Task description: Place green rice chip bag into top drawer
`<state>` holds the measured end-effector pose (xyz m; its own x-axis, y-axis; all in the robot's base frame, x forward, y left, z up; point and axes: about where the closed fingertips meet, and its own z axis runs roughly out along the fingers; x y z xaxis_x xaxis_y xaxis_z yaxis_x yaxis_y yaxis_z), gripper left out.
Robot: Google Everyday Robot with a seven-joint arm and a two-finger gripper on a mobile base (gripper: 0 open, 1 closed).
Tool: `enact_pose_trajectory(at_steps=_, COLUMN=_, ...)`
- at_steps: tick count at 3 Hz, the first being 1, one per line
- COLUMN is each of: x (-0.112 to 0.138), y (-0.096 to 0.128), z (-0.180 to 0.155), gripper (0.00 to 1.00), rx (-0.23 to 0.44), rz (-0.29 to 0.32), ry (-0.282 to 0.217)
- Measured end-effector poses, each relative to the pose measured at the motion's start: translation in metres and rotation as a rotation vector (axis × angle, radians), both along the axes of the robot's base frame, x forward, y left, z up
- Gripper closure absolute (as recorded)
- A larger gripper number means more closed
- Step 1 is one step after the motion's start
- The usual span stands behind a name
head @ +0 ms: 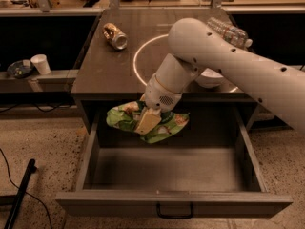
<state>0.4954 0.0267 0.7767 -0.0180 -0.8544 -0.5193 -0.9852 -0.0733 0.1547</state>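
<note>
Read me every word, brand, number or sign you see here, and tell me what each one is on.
No text here can be read.
The green bag, held by the gripper over the open drawer: printed, but too crumpled to read.
The can on the tabletop: label unreadable.
The bottle behind the arm: no legible label.
The cup at left: no marking visible.
</note>
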Motion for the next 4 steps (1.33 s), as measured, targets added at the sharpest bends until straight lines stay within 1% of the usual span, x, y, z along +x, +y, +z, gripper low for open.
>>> enact_pose_trajectory(at_steps=1, x=-0.002, y=0.004, z=-0.007, gripper=1.0, rx=-0.041, rz=-0.009, ry=-0.006)
enact_pose_trajectory(at_steps=2, x=-0.009, y=0.002, z=-0.031, gripper=1.0, rx=-0.112, rz=-0.039, ry=-0.064)
enact_pose_trajectory(at_steps=3, x=-0.031, y=-0.002, z=-0.1, gripper=0.98, rx=-0.213, rz=-0.059, ry=-0.146)
enact_pose_trajectory(at_steps=4, x=-0.043, y=-0.003, z=-0.137, gripper=0.76, rx=-0.262, rz=-0.057, ry=-0.191)
